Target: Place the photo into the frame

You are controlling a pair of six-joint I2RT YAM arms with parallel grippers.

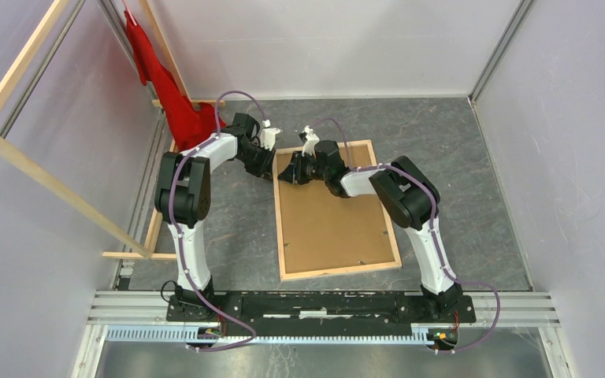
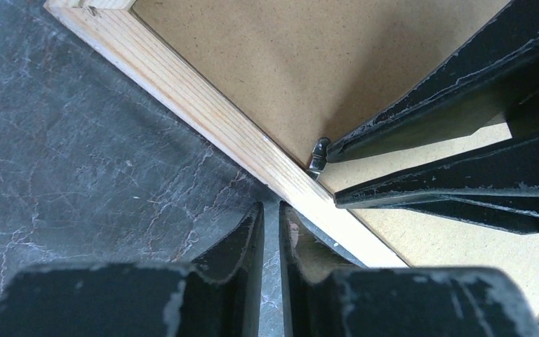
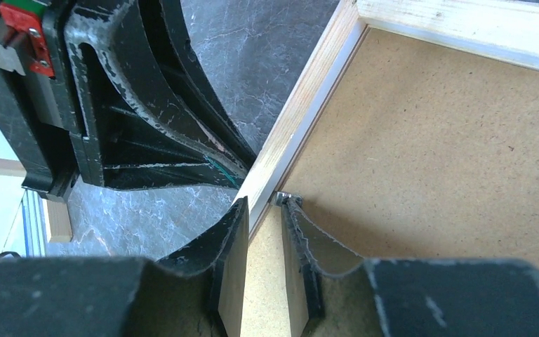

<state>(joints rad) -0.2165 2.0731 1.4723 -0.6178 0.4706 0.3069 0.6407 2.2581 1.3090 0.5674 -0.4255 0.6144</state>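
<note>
1. Grey marbled tabletop [image 1: 480,157] is filling the floor of a pale-walled booth. Long wooden beams [image 1: 47,177] are leaning across the left side, and a red cloth [image 1: 169,87] is hanging at upper left.
2. Frame [image 1: 339,270] is lying flat at centre, pale wood face up, sitting slightly skewed.
3. Brown backing board [image 1: 331,228] is resting inside the frame's rails, covering the whole opening.
4. Left arm [image 1: 193,205] and right arm [image 1: 425,228] are both reaching to the frame's upper left corner, nearly meeting there.
5. Left gripper [image 2: 270,210] is hovering just outside the left rail, over tabletop. Its jaws are standing a thin slit apart with nothing between them.
6. Right gripper [image 3: 263,207] is coming in from the board side, by the same rail. Its jaws are narrowly parted and showing nothing clamped.
7. Small metal tab [image 2: 317,156] is sitting at the rail's inner edge, with one right fingertip touching it.
</note>
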